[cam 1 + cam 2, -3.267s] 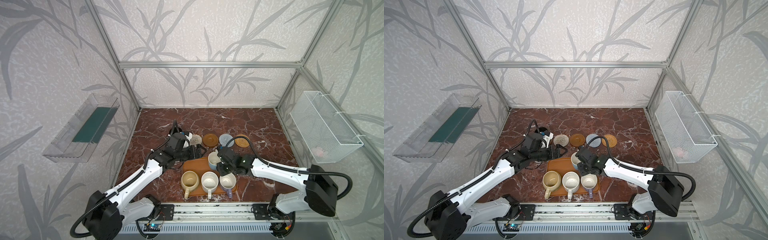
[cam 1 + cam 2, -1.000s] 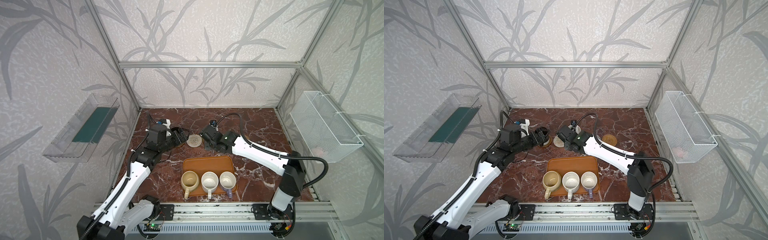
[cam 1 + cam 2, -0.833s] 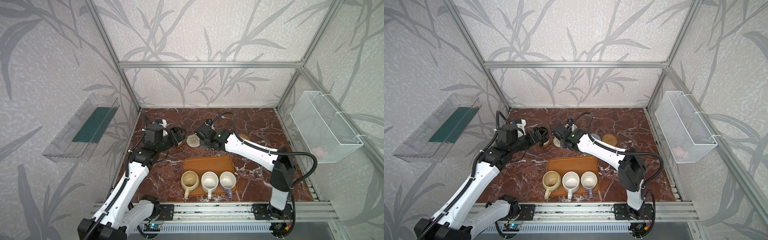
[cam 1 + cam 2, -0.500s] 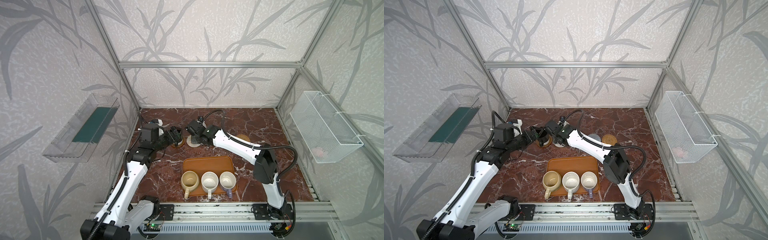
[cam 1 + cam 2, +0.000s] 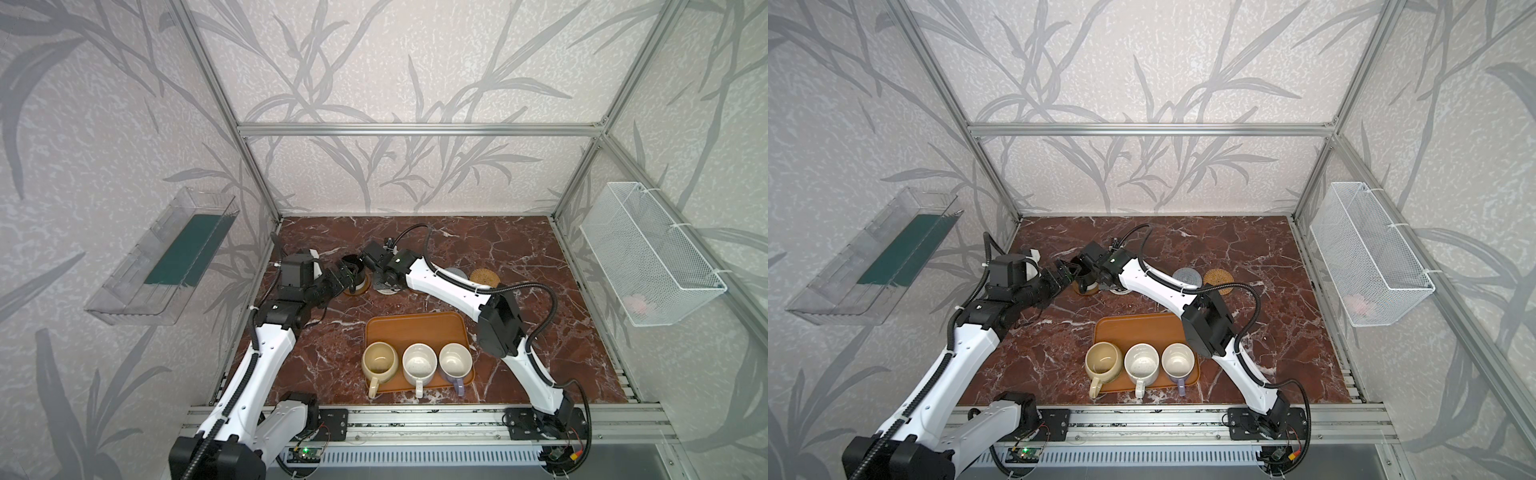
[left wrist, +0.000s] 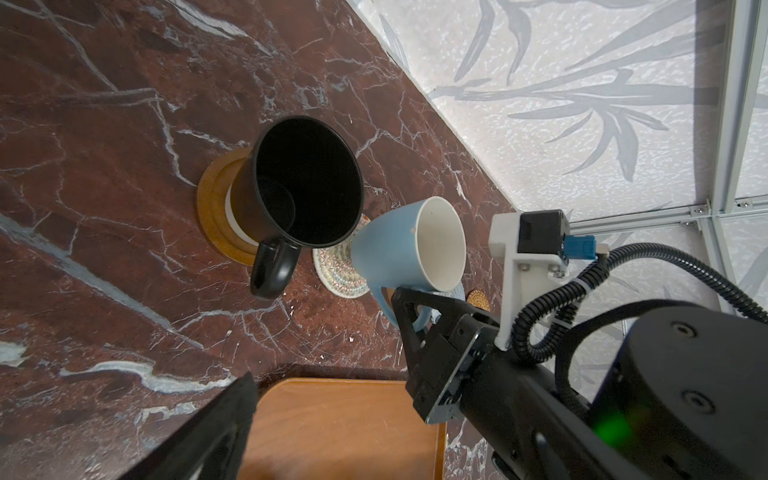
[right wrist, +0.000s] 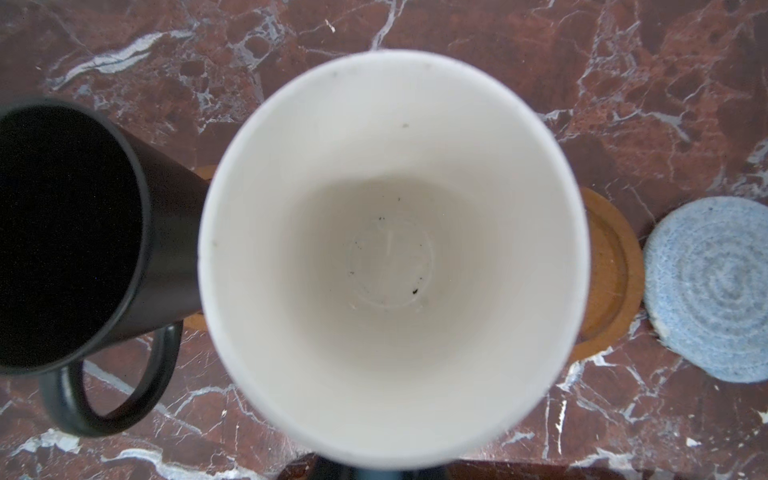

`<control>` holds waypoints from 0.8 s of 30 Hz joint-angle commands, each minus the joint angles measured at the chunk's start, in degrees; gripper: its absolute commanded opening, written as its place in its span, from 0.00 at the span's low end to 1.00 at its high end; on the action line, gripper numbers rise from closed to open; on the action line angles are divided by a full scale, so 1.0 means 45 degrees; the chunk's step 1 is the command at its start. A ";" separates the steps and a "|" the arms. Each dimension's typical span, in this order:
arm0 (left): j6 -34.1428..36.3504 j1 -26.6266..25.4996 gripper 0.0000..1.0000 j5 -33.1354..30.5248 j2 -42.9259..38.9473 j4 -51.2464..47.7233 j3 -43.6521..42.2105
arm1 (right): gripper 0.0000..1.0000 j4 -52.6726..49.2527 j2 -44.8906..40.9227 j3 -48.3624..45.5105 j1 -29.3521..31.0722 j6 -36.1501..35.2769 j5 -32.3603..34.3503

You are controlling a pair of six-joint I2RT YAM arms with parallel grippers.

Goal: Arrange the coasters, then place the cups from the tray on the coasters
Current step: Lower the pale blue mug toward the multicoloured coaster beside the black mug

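Right gripper [image 6: 406, 300] was clamped on the handle of the light blue mug [image 6: 407, 249]. The mug hung tilted, foot over the woven cream coaster [image 6: 336, 274] and mouth leaning along the row toward the rattan end. The black mug's rim hid the foot, so I couldn't tell whether it touched. Judged next: level the mug, then lower it straight down. The coaster lay directly beneath, just beyond the far edge of the tray [image 5: 415, 328].

Left gripper [image 5: 1065, 272] had its jaws spread wide and held nothing. It sat beside the black mug [image 5: 352, 267] and clear of it. That mug stood on a brown coaster [image 6: 212, 208] beyond the tray's far left corner, handle toward the tray.

Count of cups: five.
- Black mug, seated.
- Light blue mug, in the grip.
- Cream-yellow mug [image 5: 379, 359], speckled white mug [image 5: 419, 360] and lavender mug [image 5: 455, 358], in a line along the tray's near edge.

Count of coasters: five, in a row past the tray's far edge.
- The two above.
- Second brown coaster [image 7: 606, 270].
- Grey-blue coaster [image 5: 456, 273].
- Rattan coaster [image 5: 484, 277].
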 commanded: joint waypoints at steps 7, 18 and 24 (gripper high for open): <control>-0.0085 0.0219 0.97 0.0070 -0.0009 0.0202 -0.0198 | 0.00 -0.0049 0.0606 0.1310 -0.0164 -0.0288 0.0197; -0.0120 0.0216 0.97 0.0058 -0.0135 0.0169 -0.0335 | 0.00 -0.0352 0.1025 0.1594 -0.0326 -0.0220 -0.0306; -0.0163 0.0221 0.97 0.0094 -0.0172 0.0255 -0.0493 | 0.00 -0.0532 0.1186 0.1582 -0.0306 -0.0089 -0.0677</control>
